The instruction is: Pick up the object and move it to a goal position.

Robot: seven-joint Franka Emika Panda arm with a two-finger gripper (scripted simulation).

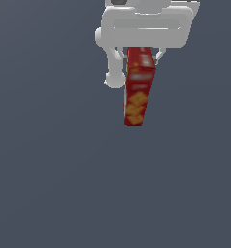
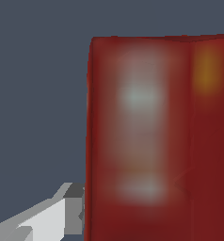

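Plain dark slate-grey surface (image 1: 54,184) across the whole exterior view, flat and featureless, with no marker for a goal position visible anywhere.

White gripper (image 1: 137,60) of the Panda arm at the top edge of that view, broad pale hand body crossing above, cut off by the frame. One rounded arm link (image 1: 113,72) reaching down on the exterior view's left of the box, its lower end beside the upper part of the box's side; the finger on the other side mostly hidden behind the box, only a thin pale sliver showing.

Cracker box (image 1: 139,87) hanging beneath the hand, tall and thin, red, upright with a slight lean, orange-yellow cracker pictures on its lower half, pale label patches above. Top end tucked up between the fingers, most of its length dangling free below. Gripper clenched on the box near its top, judging by how the box sits between the fingers. Probably gripped across the narrow thickness, the only span likely to fit the jaws.

Whether the bottom edge is clear of the surface: not certain, no shadow visible to judge by.

Wrist view filled by the blurred red box face (image 2: 151,141) with pale smudges, one grey-white fingertip (image 2: 69,212) just beside its edge.
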